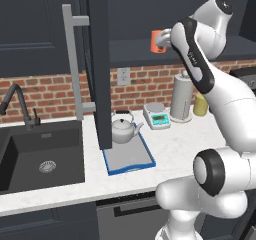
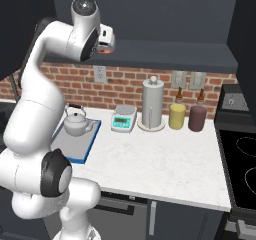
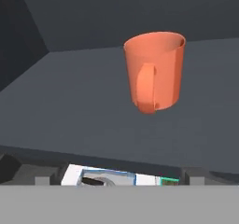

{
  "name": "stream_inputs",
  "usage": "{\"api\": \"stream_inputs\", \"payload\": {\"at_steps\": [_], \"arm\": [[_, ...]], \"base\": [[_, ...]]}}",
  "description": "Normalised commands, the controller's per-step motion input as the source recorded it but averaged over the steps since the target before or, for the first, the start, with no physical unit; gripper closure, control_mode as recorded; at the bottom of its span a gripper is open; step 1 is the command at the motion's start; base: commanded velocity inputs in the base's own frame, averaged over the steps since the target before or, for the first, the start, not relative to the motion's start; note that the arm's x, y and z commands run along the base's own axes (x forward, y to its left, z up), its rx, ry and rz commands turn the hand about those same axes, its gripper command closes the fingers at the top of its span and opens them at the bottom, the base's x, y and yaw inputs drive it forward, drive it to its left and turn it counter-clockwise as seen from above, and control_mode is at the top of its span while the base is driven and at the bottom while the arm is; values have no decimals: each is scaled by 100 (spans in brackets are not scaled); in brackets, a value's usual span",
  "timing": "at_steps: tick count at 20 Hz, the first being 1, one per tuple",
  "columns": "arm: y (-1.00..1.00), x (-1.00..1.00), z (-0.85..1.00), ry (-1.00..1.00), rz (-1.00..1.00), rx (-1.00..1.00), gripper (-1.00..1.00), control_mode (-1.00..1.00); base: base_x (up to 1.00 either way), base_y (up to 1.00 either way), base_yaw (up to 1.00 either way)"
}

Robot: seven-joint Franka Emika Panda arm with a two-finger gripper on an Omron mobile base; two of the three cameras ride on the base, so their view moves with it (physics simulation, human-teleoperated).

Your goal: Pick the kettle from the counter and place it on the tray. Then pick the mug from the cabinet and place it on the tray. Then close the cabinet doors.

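The gripper (image 2: 106,39), its jaw spread impossible to judge from here, hovers at the cabinet shelf (image 3: 93,101) edge with the orange mug (image 3: 154,71) upright straight ahead, handle turned toward it, apart.

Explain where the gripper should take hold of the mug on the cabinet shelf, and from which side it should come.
Grip the mug across its body, probably just above its handle, coming in level from the cabinet's open front. It stands upright on the shelf, handle turned toward the hand, so the curved walls on either side of the handle are free for the fingers. The shelf's roof leaves little room for a grasp from above.
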Motion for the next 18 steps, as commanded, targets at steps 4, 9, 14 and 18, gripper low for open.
{"api": "stream_inputs", "payload": {"at_steps": [4, 9, 14, 18], "arm": [[4, 31, -2, -6, 0, -4, -100, -100], [0, 33, -5, -3, 0, -4, -100, -100], [0, 39, -2, -1, 0, -1, -100, -100], [0, 34, 0, 0, -1, 0, -100, -100]], "base": [[0, 0, 0], [0, 0, 0], [0, 0, 0], [0, 0, 0]]}}
